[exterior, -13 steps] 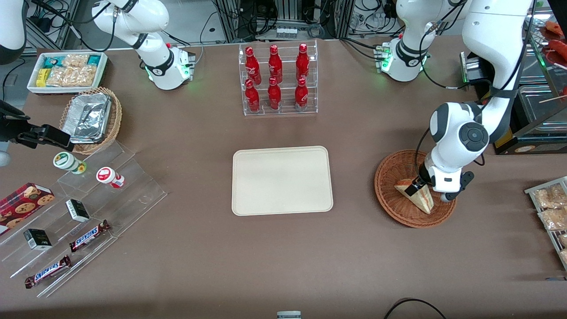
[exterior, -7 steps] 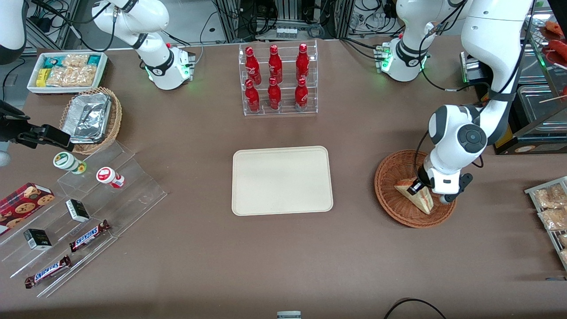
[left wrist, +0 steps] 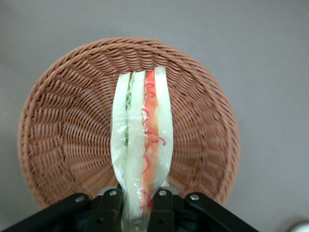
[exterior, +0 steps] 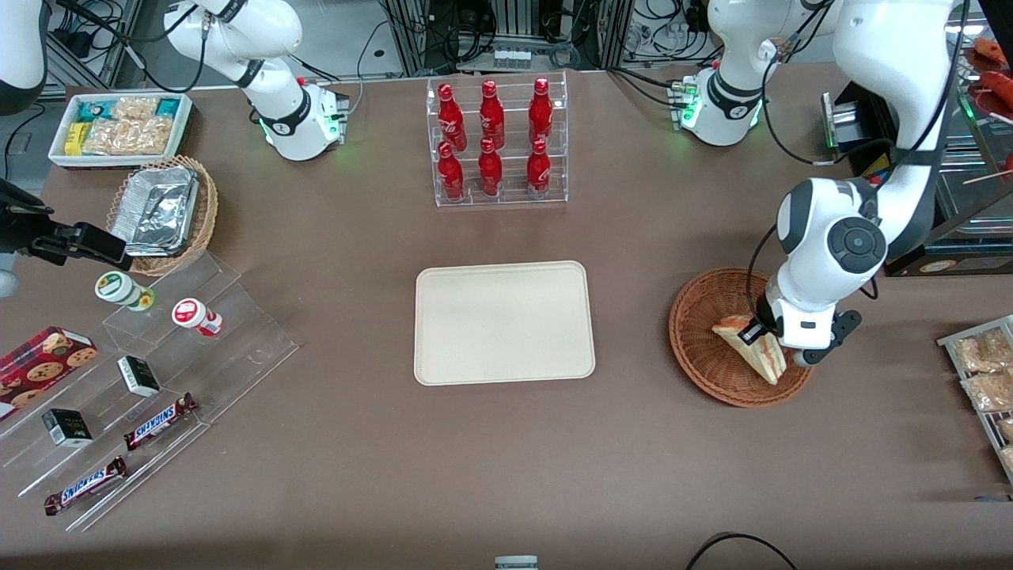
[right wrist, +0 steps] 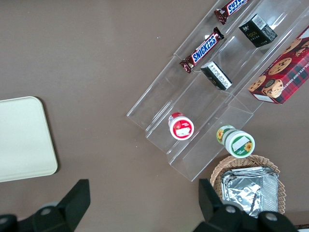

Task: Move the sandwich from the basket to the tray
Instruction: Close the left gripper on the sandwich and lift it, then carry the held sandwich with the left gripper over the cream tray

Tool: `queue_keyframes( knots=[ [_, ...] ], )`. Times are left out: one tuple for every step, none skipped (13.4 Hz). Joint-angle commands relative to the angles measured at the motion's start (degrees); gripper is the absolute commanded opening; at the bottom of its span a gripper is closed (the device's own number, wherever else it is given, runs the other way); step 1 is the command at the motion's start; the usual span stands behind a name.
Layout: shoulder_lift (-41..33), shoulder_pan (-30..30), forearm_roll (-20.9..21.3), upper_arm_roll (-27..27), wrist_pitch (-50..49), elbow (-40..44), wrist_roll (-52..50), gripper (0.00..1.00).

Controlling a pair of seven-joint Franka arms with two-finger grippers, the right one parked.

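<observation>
Toward the parked arm's end of the table: white bin of snack packets, then nearer the front camera a light wicker basket with a foil container, then a clear stepped display holding two small jars, small dark boxes and Snickers bars. A cookie box sits at that table edge.

Mid-table: clear rack of red bottles, farther from the front camera than the tray. Tray surface bare; low rim all round. Open brown tabletop on every side of the tray, widest on the side nearer the camera. A clear strip of table separates the tray's rim from the basket.

Toward the working arm's end: the reddish-brown basket, with the gripper over its bowl. Its fingers are pressed against both bread faces of the sandwich; the wrist view shows the wedge standing on edge between them, red and green filling visible, over the basket weave. A wire tray of packets lies at the table edge past the basket.

Change against the frame half a second earlier: the wrist housing sits slightly more toward the working arm's end; the sandwich's upper corner shows higher and more tilted, with its tip shifted toward the basket rim nearest that end. Tray and all other items unmoved.
</observation>
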Motion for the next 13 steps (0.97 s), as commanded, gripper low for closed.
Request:
queue_keyframes(
  knots=[
    [0.01,-4.5,1.15,0.02,-10.38,9.42,-0.95,0.0],
    [0.62,-6.35,0.98,-0.07,-12.84,12.5,-1.03,0.0],
    [1.41,-8.45,0.98,-0.07,-14.17,15.06,-1.73,0.0],
    [2.2,-10.74,0.98,-0.07,-14.45,16.82,-2.61,0.0],
    [2.73,-13.11,0.98,-0.07,-14.36,17.89,-3.14,0.0],
    [4.04,-14.87,0.98,-0.16,-14.19,19.11,-3.23,0.0],
    [5.97,-17.07,0.98,-0.16,-14.1,21.13,-3.23,0.0],
    [8.25,-19.35,1.06,-0.07,-14.1,23.67,-3.32,0.0],
    [10.45,-21.64,1.24,-0.07,-14.1,25.96,-4.36,0.0],
    [12.47,-23.4,1.24,-0.07,-14.01,27.81,-4.9,0.0],
    [14.4,-25.07,1.15,-0.07,-13.93,29.48,-4.99,0.0],
    [16.08,-26.74,1.07,-0.07,-13.84,31.06,-4.99,0.0],
    [17.4,-28.5,1.07,-0.07,-13.84,32.56,-4.99,0.0]
  ],
)
